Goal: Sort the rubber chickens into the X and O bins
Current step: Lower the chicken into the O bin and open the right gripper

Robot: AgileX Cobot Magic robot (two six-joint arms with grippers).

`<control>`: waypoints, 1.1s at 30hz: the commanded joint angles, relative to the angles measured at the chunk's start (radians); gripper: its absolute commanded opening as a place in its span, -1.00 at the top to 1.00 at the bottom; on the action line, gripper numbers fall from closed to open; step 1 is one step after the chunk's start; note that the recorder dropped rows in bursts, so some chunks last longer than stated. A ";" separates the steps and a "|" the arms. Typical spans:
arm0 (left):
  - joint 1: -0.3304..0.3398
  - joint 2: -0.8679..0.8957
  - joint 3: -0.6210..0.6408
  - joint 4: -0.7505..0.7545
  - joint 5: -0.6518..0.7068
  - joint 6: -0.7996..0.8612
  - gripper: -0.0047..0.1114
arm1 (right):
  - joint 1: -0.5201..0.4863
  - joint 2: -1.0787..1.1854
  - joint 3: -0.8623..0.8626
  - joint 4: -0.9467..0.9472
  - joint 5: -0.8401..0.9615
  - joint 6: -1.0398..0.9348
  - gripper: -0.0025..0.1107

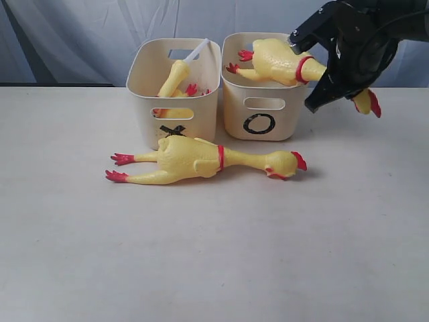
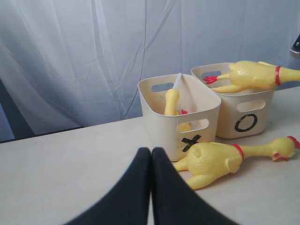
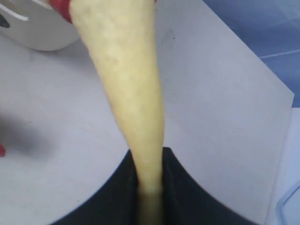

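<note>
While the right hand pinches its neck — left hand pressed together — chicken overhangs O bin

Bins, cream-white: two. X bin, O bin.
Long, red-banded: two. Tabletop chicken, raised chicken.
Smaller chicken inside X bin: at least one, further count unclear.
White stick: one.

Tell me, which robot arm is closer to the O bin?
Right. The right end effector holds a chicken by the neck, up beside the O bin. The left end effector is shut, high over the table, farther off, with the X bin closer to it.
</note>
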 commanded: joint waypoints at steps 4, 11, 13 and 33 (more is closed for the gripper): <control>-0.002 -0.006 0.004 -0.001 0.006 -0.010 0.91 | 0.002 -0.003 -0.074 -0.001 0.004 0.021 0.97; -0.002 -0.006 0.004 -0.001 0.006 -0.010 0.91 | 0.002 0.015 -0.074 0.000 0.013 0.021 0.97; -0.002 -0.006 0.004 -0.001 0.006 -0.010 0.91 | 0.002 0.029 -0.074 0.002 0.024 0.021 0.97; -0.002 -0.006 0.004 -0.001 0.006 -0.010 0.91 | 0.002 0.040 -0.076 0.004 0.021 0.021 0.33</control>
